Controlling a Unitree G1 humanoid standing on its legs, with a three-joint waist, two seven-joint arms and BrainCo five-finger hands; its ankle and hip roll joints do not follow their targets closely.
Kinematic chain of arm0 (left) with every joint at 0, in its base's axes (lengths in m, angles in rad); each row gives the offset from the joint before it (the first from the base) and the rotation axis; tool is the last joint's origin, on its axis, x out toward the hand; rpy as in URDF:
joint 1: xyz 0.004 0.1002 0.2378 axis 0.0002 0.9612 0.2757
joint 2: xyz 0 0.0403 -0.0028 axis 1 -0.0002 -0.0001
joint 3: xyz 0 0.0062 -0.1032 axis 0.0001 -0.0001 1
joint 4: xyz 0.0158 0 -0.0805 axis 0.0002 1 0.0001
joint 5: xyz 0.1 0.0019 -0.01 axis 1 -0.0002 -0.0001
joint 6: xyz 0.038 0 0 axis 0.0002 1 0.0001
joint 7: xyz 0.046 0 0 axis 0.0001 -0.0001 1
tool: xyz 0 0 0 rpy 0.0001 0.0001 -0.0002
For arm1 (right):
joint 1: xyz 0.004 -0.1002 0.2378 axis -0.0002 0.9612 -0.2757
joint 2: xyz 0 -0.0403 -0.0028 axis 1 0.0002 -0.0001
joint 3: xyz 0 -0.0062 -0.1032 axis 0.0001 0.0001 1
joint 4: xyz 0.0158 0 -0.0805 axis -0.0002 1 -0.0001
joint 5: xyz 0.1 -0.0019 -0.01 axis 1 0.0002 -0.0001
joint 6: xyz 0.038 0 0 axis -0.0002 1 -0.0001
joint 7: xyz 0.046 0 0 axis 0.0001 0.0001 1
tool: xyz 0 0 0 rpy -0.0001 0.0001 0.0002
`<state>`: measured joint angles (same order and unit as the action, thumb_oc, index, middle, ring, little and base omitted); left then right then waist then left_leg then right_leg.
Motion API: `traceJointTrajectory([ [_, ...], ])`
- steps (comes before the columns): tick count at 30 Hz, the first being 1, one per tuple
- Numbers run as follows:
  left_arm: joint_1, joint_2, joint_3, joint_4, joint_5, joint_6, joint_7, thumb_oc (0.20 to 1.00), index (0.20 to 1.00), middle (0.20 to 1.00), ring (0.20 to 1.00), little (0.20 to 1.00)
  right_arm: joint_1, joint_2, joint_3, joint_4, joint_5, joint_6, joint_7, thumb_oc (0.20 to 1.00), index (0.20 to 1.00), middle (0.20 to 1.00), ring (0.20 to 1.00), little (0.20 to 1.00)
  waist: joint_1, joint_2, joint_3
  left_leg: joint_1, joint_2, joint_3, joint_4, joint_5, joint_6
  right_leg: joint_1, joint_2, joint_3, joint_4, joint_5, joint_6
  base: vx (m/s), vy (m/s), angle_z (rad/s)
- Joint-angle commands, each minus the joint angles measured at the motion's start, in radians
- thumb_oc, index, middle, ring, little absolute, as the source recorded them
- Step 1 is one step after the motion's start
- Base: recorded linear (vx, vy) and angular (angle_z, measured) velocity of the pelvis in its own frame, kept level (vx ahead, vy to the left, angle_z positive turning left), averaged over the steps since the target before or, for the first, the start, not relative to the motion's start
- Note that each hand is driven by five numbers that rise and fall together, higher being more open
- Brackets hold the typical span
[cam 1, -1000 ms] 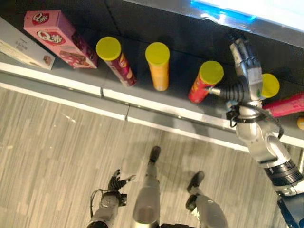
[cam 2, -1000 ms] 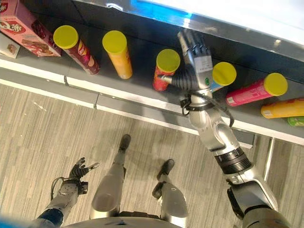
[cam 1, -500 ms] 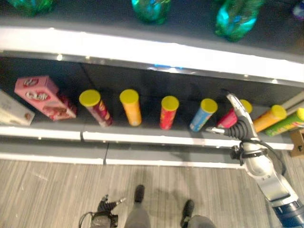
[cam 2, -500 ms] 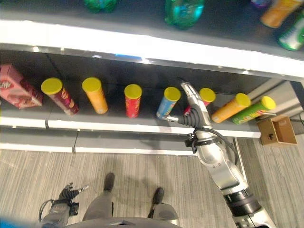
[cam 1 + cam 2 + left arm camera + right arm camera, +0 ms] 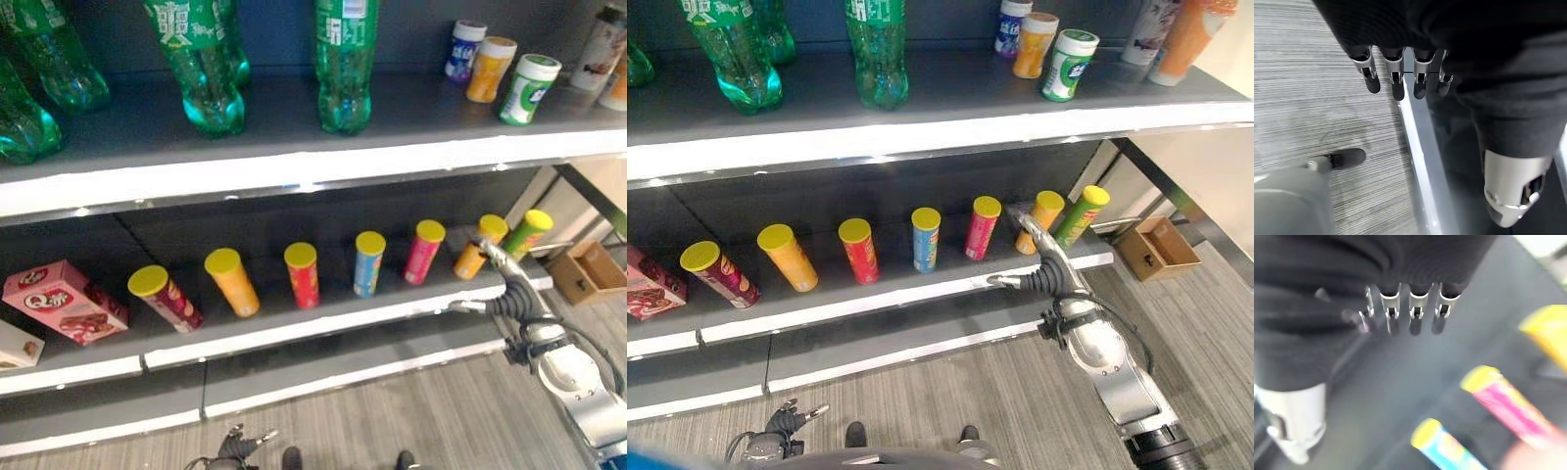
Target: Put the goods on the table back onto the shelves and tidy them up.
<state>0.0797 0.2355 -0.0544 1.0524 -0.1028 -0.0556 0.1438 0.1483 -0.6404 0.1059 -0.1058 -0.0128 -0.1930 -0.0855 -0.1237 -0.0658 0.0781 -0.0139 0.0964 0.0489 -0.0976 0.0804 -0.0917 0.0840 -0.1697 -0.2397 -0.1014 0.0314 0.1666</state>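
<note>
Seven yellow-lidded cylindrical snack cans stand in a row on the dark lower shelf (image 5: 294,328). The right hand (image 5: 1043,262), fingers straight and holding nothing, reaches just beside the orange can (image 5: 1046,219) near the row's end. The left hand (image 5: 789,419) hangs over the floor, fingers relaxed, empty.

Right hand pulled back from the cans

The right hand (image 5: 1043,262) withdrew from between the red and blue cans, ending open near the orange can (image 5: 1044,220).
</note>
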Motion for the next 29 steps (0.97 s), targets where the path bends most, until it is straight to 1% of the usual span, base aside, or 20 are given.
traceJointTrajectory([
  [1,-0.031,0.04,0.004,0.02,0.03,-0.018,-0.016,1.0,1.0,1.0,1.0,1.0,-0.016,0.017,-0.071,-0.008,0.099,-0.018,0.001,1.0,1.0,1.0,1.0,1.0,0.015,-0.013,0.025,0.105,-0.036,0.074,0.01,-0.162,0.027,-0.071,0.02,0.033,0.03,0.006,-0.003,0.03,0.0,-0.03],
  [4,-0.013,0.04,0.015,0.036,0.043,-0.015,-0.032,1.0,1.0,1.0,1.0,1.0,0.047,-0.001,-0.162,0.083,0.051,0.004,-0.023,1.0,1.0,1.0,1.0,1.0,-0.002,-0.012,0.021,0.113,-0.036,0.081,0.01,-0.166,0.027,-0.067,0.02,0.039,0.031,0.004,-0.001,0.03,-0.009,-0.04],
  [5,-0.013,0.039,0.014,0.036,0.043,-0.015,-0.032,1.0,1.0,1.0,1.0,1.0,0.048,-0.001,-0.163,0.083,0.05,0.003,-0.023,1.0,1.0,1.0,1.0,1.0,-0.001,-0.012,0.021,0.113,-0.035,0.081,0.01,-0.167,0.027,-0.067,0.02,0.04,0.031,0.004,-0.001,0.02,-0.001,-0.09],
  [6,-0.008,0.041,0.019,0.044,0.046,-0.015,-0.033,1.0,1.0,1.0,1.0,1.0,0.072,-0.015,-0.203,0.128,0.039,0.008,-0.035,1.0,1.0,1.0,1.0,1.0,-0.011,-0.013,0.021,0.116,-0.036,0.085,0.01,-0.168,0.027,-0.068,0.02,0.044,0.032,0.004,0.0,0.01,0.002,-0.16],
  [8,-0.003,0.044,0.024,0.05,0.046,-0.015,-0.039,1.0,1.0,1.0,1.0,1.0,0.098,-0.016,-0.237,0.181,0.056,0.014,-0.028,1.0,1.0,1.0,1.0,1.0,-0.016,-0.013,0.021,0.119,-0.036,0.088,0.01,-0.17,0.028,-0.068,0.021,0.048,0.034,0.004,0.001,0.01,0.001,-0.13],
  [10,-0.004,0.044,0.026,0.053,0.044,-0.015,-0.039,1.0,1.0,1.0,1.0,1.0,0.108,-0.014,-0.245,0.213,0.075,0.016,-0.025,1.0,1.0,1.0,1.0,1.0,-0.019,-0.014,0.022,0.119,-0.036,0.089,0.01,-0.169,0.028,-0.069,0.021,0.05,0.034,0.004,0.001,0.0,0.0,0.0],
  [11,-0.001,0.047,0.026,0.054,0.042,-0.017,-0.046,1.0,1.0,1.0,1.0,1.0,0.129,-0.013,-0.246,0.3,0.101,0.028,0.001,1.0,1.0,1.0,1.0,1.0,-0.024,-0.017,0.022,0.118,-0.036,0.091,0.01,-0.168,0.028,-0.07,0.02,0.051,0.035,0.004,0.002,0.0,0.0,0.0],
  [12,0.0,0.051,0.028,0.052,0.043,-0.016,-0.054,1.0,1.0,1.0,1.0,1.0,0.131,-0.014,-0.25,0.343,0.111,0.033,0.011,1.0,1.0,1.0,1.0,1.0,-0.025,-0.019,0.023,0.118,-0.037,0.09,0.01,-0.168,0.028,-0.07,0.021,0.051,0.033,0.004,0.003,0.0,0.0,0.0],
  [13,0.0,0.051,0.028,0.052,0.043,-0.016,-0.054,1.0,1.0,1.0,1.0,1.0,0.131,-0.014,-0.25,0.343,0.111,0.033,0.011,1.0,1.0,1.0,1.0,1.0,-0.025,-0.019,0.023,0.118,-0.037,0.09,0.01,-0.168,0.028,-0.07,0.021,0.051,0.033,0.004,0.003,0.0,0.0,0.0],
  [14,-0.003,0.052,0.021,0.056,0.037,-0.019,-0.06,1.0,1.0,1.0,1.0,1.0,0.121,0.018,-0.224,0.477,0.135,0.042,0.022,1.0,1.0,1.0,1.0,1.0,-0.027,-0.021,0.025,0.119,-0.036,0.092,0.01,-0.167,0.027,-0.068,0.021,0.051,0.033,0.004,0.002,0.0,0.0,0.0],
  [15,-0.005,0.056,0.019,0.054,0.038,-0.019,-0.068,1.0,1.0,1.0,1.0,1.0,0.113,0.03,-0.212,0.537,0.126,0.052,0.021,1.0,1.0,1.0,1.0,1.0,-0.025,-0.022,0.024,0.118,-0.036,0.092,0.01,-0.168,0.028,-0.069,0.021,0.05,0.033,0.004,0.003,0.0,0.0,0.0],
  [16,-0.005,0.056,0.02,0.054,0.038,-0.018,-0.068,1.0,1.0,1.0,1.0,1.0,0.11,0.03,-0.21,0.54,0.126,0.05,0.021,1.0,1.0,1.0,1.0,1.0,-0.026,-0.023,0.025,0.118,-0.036,0.092,0.01,-0.168,0.027,-0.069,0.021,0.05,0.033,0.004,0.003,0.0,0.0,0.0],
  [17,-0.011,0.06,0.014,0.056,0.033,-0.019,-0.068,1.0,1.0,1.0,1.0,1.0,0.086,0.076,-0.172,0.652,0.135,0.063,0.031,1.0,1.0,1.0,1.0,1.0,-0.023,-0.025,0.026,0.117,-0.036,0.091,0.01,-0.167,0.028,-0.069,0.022,0.051,0.032,0.003,0.003,0.0,0.0,0.0],
  [20,-0.019,0.061,0.0,0.06,0.029,-0.015,-0.075,1.0,1.0,1.0,1.0,1.0,0.039,0.173,-0.112,0.826,0.178,0.089,0.052,1.0,1.0,1.0,1.0,1.0,-0.011,-0.028,0.027,0.116,-0.035,0.087,0.01,-0.168,0.029,-0.066,0.022,0.05,0.031,0.001,0.001,0.01,-0.022,-0.01],
  [21,-0.03,0.06,-0.01,0.071,0.024,-0.014,-0.08,1.0,1.0,1.0,1.0,1.0,-0.014,0.246,-0.075,0.968,0.205,0.104,0.056,1.0,1.0,1.0,1.0,1.0,0.001,-0.027,0.03,0.117,-0.036,0.085,0.01,-0.168,0.03,-0.063,0.024,0.047,0.029,-0.001,0.001,0.0,0.0,0.0],
  [22,-0.031,0.061,-0.01,0.071,0.024,-0.014,-0.08,1.0,1.0,1.0,1.0,1.0,-0.017,0.247,-0.074,0.971,0.205,0.102,0.056,1.0,1.0,1.0,1.0,1.0,0.001,-0.027,0.032,0.118,-0.036,0.085,0.01,-0.168,0.03,-0.062,0.024,0.048,0.029,-0.001,0.001,0.0,0.0,0.0],
  [26,-0.051,0.06,-0.027,0.096,0.014,-0.015,-0.085,1.0,1.0,1.0,1.0,1.0,-0.084,0.343,-0.041,1.164,0.24,0.127,0.069,1.0,1.0,1.0,1.0,1.0,0.021,-0.025,0.037,0.12,-0.037,0.077,0.01,-0.169,0.031,-0.053,0.025,0.042,0.028,-0.005,-0.003,0.0,-0.005,0.01],
  [27,-0.051,0.06,-0.027,0.097,0.013,-0.016,-0.085,1.0,1.0,1.0,1.0,1.0,-0.085,0.344,-0.041,1.166,0.24,0.127,0.069,1.0,1.0,1.0,1.0,1.0,0.021,-0.025,0.037,0.121,-0.037,0.077,0.01,-0.169,0.031,-0.053,0.025,0.042,0.028,-0.005,-0.003,0.0,0.0,0.0],
  [29,-0.063,0.061,-0.036,0.103,0.013,-0.017,-0.09,1.0,1.0,1.0,1.0,1.0,-0.123,0.368,-0.031,1.239,0.237,0.139,0.072,1.0,1.0,1.0,1.0,1.0,0.031,-0.02,0.037,0.125,-0.037,0.072,0.01,-0.171,0.031,-0.043,0.023,0.033,0.026,-0.009,-0.005,0.02,-0.01,0.0],
])
